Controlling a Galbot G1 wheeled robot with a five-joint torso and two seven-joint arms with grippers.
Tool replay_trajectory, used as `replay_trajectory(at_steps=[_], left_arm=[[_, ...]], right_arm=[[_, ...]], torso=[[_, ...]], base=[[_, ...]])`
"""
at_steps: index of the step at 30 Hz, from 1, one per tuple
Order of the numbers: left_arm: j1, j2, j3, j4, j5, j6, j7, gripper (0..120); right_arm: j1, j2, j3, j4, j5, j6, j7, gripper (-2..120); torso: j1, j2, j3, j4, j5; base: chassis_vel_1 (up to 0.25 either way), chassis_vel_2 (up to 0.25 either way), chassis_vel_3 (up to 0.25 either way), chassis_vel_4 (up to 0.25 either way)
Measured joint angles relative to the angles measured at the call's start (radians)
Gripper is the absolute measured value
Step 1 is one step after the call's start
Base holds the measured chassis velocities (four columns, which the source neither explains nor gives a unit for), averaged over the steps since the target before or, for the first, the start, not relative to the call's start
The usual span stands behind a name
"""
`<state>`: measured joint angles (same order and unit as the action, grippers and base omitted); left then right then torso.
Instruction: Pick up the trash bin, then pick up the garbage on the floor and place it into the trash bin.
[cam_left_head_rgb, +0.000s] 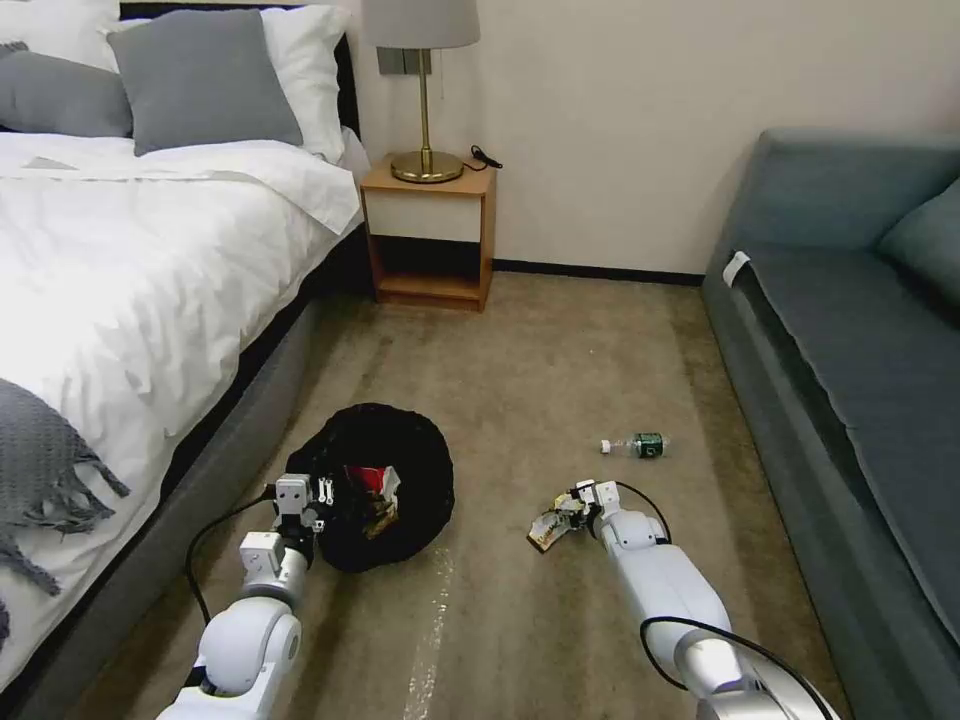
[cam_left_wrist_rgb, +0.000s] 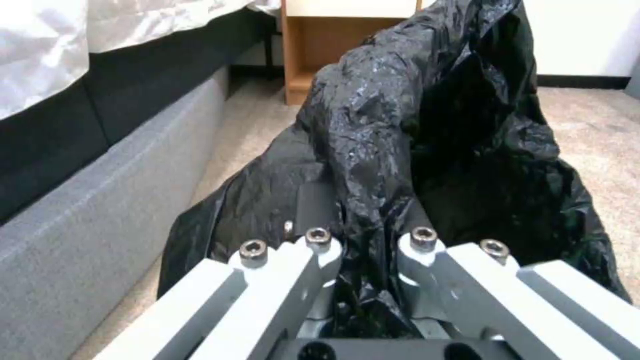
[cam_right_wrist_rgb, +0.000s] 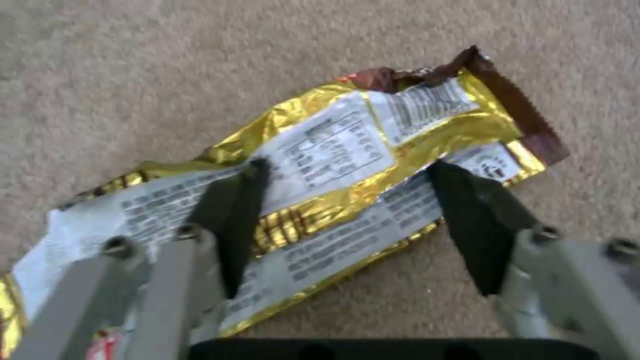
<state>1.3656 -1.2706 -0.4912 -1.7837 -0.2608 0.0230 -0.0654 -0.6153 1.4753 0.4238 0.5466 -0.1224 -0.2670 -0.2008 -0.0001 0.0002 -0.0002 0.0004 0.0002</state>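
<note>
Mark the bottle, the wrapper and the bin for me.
Bottle (cam_left_head_rgb: 640, 444): head view, on its green label.
Wrapper (cam_right_wrist_rgb: 333, 150): right wrist view, on the white printed panel between the open fingers.
Bin (cam_left_head_rgb: 420, 450): head view, on the black bag over its rim.

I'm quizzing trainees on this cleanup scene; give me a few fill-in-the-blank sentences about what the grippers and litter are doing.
1. The left gripper is shut on the ____ bag lining the trash bin.
2. The right gripper has its jaws ____ over the snack wrapper.
3. The small bottle lies on the ____.
4. The bottle lies between the wrapper and the ____.

Missing words: black; open; floor; sofa
</note>
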Motion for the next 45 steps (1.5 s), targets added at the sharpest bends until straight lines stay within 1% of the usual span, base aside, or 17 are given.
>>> replay_trajectory(at_steps=[1, 2, 3, 6, 7, 9, 10, 11, 12, 13, 14, 15, 16, 28, 34, 45], left_arm=[[0.000, 0.000, 0.000, 0.000, 0.000, -0.002, 0.000, 4], [0.000, 0.000, 0.000, 0.000, 0.000, -0.002, 0.000, 4], [0.000, 0.000, 0.000, 0.000, 0.000, -0.003, 0.000, 4], [0.001, 0.000, 0.000, 0.001, -0.001, -0.006, 0.001, 4], [0.001, 0.000, 0.000, 0.001, -0.001, -0.006, 0.001, 4], [0.002, -0.001, -0.001, 0.001, -0.002, -0.009, 0.001, 4], [0.003, -0.001, -0.001, 0.001, -0.002, -0.009, 0.001, 4], [0.003, -0.001, -0.001, 0.001, -0.002, -0.009, 0.001, 4], [0.003, -0.002, -0.001, 0.001, -0.002, -0.010, 0.001, 4], [0.004, -0.002, -0.001, 0.001, -0.002, -0.010, 0.001, 4], [0.004, -0.002, -0.001, 0.001, -0.002, -0.010, 0.001, 4], [0.006, -0.002, -0.002, 0.001, -0.002, -0.011, 0.001, 4], [0.006, -0.002, -0.002, 0.000, -0.003, -0.011, 0.001, 4], [0.008, -0.001, -0.006, -0.008, -0.006, -0.013, 0.001, 4], [0.005, 0.003, -0.005, -0.011, -0.009, -0.012, 0.001, 4], [0.001, 0.006, -0.002, -0.014, -0.009, -0.006, 0.001, 4]], right_arm=[[-0.001, 0.000, 0.001, 0.001, -0.002, 0.000, -0.001, 53], [-0.001, 0.000, 0.001, 0.001, -0.002, 0.000, -0.001, 53], [-0.002, 0.000, 0.001, 0.001, -0.004, 0.000, -0.002, 49], [-0.006, 0.000, 0.004, 0.004, -0.010, 0.001, -0.006, 34], [-0.006, 0.000, 0.004, 0.004, -0.010, 0.001, -0.006, 34], [-0.007, -0.002, 0.007, 0.005, -0.015, 0.001, -0.007, 24], [-0.007, -0.002, 0.008, 0.005, -0.017, 0.001, -0.008, 21], [-0.007, -0.002, 0.008, 0.005, -0.017, 0.001, -0.008, 21], [-0.008, -0.003, 0.009, 0.005, -0.020, 0.001, -0.010, 14], [-0.009, -0.003, 0.009, 0.005, -0.022, 0.001, -0.012, 10], [-0.009, -0.003, 0.009, 0.005, -0.022, 0.001, -0.012, 10], [-0.010, -0.003, 0.011, 0.005, -0.025, 0.001, -0.012, 4], [-0.011, -0.003, 0.012, 0.005, -0.027, 0.001, -0.013, 0], [-0.019, -0.003, 0.020, 0.016, -0.019, 0.008, -0.015, 0], [-0.022, -0.007, 0.013, 0.042, 0.020, 0.005, -0.015, 0], [-0.038, -0.010, 0.008, 0.083, 0.048, 0.010, -0.021, 0]], torso=[[0.000, 0.000, 0.000, 0.0000, 0.0000], [0.000, 0.000, 0.000, 0.0000, 0.0000], [0.000, 0.000, 0.000, 0.0001, 0.0001], [0.000, 0.000, 0.000, 0.0003, 0.0002], [0.000, 0.000, 0.000, 0.0003, 0.0002], [0.000, 0.000, 0.000, -0.0002, -0.0004], [0.000, 0.000, 0.000, -0.0003, -0.0004], [0.000, 0.000, 0.000, -0.0003, -0.0004], [0.000, 0.000, 0.000, -0.0003, -0.0001], [0.000, 0.000, 0.000, -0.0002, 0.0000], [0.000, 0.000, 0.000, -0.0002, 0.0000], [0.000, 0.000, 0.000, -0.0005, -0.0006], [0.000, 0.000, 0.000, -0.0007, -0.0004], [0.000, 0.000, 0.000, -0.0007, -0.0003], [0.000, 0.000, 0.000, -0.0009, -0.0002], [0.000, 0.000, 0.000, -0.0005, -0.0002]], base=[[0.000, 0.000, 0.000, 0.000], [0.000, 0.000, 0.000, 0.000], [0.000, 0.000, 0.000, 0.000], [0.000, 0.000, 0.000, 0.000], [0.000, 0.000, 0.000, 0.000], [0.000, 0.000, 0.000, 0.000], [0.000, 0.000, 0.000, 0.000], [0.000, 0.000, 0.000, 0.000], [0.000, 0.000, 0.000, 0.000], [0.000, 0.000, 0.000, 0.000], [0.000, 0.000, 0.000, 0.000], [0.000, 0.000, 0.000, 0.000], [0.000, 0.000, 0.000, 0.000], [0.000, 0.000, 0.000, 0.000], [0.000, 0.000, 0.000, 0.000], [0.000, 0.000, 0.000, 0.000]])
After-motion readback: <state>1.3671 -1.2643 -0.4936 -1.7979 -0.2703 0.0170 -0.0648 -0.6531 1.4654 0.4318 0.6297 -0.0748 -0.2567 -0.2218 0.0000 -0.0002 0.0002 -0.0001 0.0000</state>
